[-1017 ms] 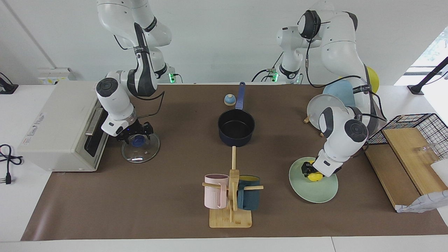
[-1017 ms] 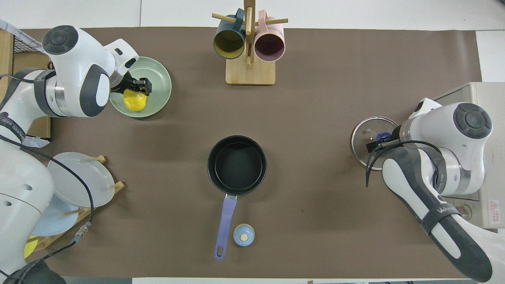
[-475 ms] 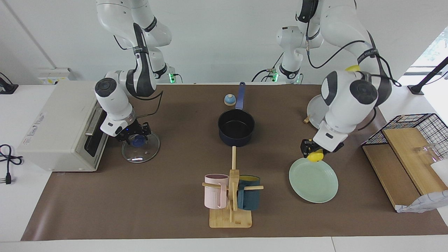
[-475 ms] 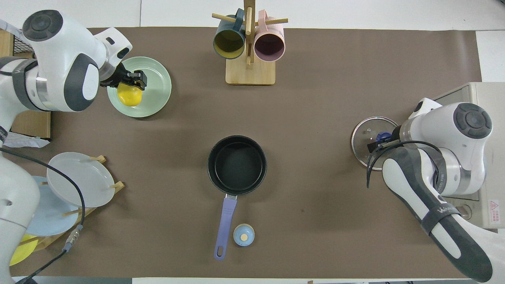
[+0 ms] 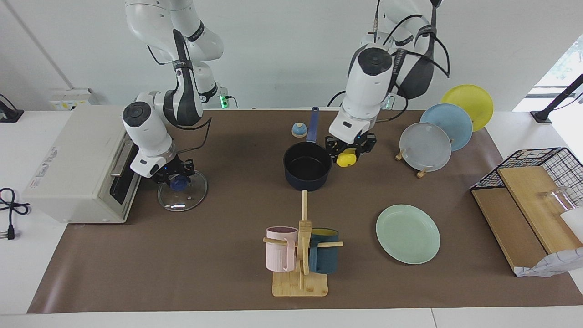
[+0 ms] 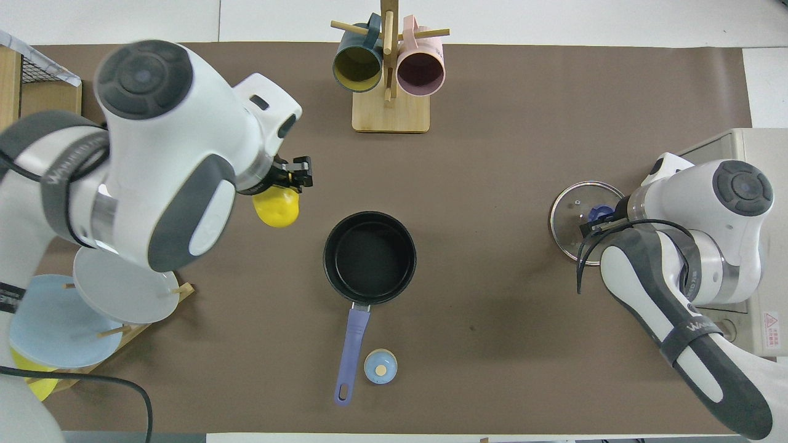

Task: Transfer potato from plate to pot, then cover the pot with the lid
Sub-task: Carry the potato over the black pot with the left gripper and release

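two robot arms are working at a table covered in brown paper. the left gripper is hanging in the air with its fingers pinching the potato, a small yellow lump that is showing just below the fingertips. it is hovering just beside the pot, on the side toward the left arm's end of the table, not yet over the opening. the pot is sitting near the middle of the table, empty and open, with its long blue handle pointing toward the robots. the plate is lying bare, farther from the robots than the pot and well apart from it.

the right gripper is sitting low at the blue knob of the lid, which is lying flat on the table in front of a white oven. whether its fingers are pressed onto the knob cannot be told from here.

the step in hand appears to be carrying the potato to the pot. to do it well, the left gripper should probably be bringing the potato over the middle of the dark opening, clearing the rim, and lowering it before letting go, since a lumpy oval could bounce or roll out. the lid should likely be waiting until the left arm is clear of the pot. a small bell beside the handle should be left alone
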`<state>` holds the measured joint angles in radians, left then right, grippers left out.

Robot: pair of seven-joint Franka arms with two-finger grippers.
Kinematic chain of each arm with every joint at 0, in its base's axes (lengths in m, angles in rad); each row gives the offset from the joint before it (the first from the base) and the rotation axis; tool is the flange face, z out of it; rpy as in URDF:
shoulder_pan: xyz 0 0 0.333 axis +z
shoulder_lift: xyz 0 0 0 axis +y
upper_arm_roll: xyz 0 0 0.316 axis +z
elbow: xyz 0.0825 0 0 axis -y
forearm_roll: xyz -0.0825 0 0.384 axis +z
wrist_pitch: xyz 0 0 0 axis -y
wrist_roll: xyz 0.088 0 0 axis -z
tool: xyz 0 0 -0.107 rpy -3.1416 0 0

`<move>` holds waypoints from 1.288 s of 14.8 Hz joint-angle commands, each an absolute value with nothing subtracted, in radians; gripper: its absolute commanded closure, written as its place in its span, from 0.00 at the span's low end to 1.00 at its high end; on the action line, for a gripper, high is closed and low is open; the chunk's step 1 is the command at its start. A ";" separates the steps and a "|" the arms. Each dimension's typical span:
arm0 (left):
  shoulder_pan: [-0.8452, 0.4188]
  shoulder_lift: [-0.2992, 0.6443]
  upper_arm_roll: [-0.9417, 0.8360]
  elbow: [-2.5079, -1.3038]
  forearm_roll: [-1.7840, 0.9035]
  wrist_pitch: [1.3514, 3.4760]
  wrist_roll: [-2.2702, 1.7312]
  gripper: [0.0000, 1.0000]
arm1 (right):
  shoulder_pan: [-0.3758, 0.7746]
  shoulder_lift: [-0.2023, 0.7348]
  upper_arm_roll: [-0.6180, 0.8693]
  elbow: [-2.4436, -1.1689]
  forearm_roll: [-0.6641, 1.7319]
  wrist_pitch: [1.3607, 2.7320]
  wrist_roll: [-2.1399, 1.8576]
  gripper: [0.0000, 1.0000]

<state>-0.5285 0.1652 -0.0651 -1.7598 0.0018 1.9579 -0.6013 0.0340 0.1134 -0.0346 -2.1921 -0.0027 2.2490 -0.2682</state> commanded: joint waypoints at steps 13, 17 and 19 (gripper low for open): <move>-0.718 0.232 -0.038 -2.072 0.011 2.339 -0.707 1.00 | 0.107 0.055 0.037 -1.724 0.017 1.651 -0.218 1.00; -0.727 0.253 -0.038 -2.072 0.026 2.345 -0.729 1.00 | 0.101 0.055 0.037 -1.729 0.018 1.655 -0.218 1.00; -0.747 0.259 -0.038 -2.097 0.047 2.387 -0.755 1.00 | 0.101 0.054 0.037 -1.729 0.018 1.652 -0.218 1.00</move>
<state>-0.7090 0.2562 -0.0584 -2.0621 0.0129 2.3306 -0.7091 0.1112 0.0625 0.0321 -1.7262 -0.0013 1.6556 -0.2261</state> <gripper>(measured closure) 0.344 0.348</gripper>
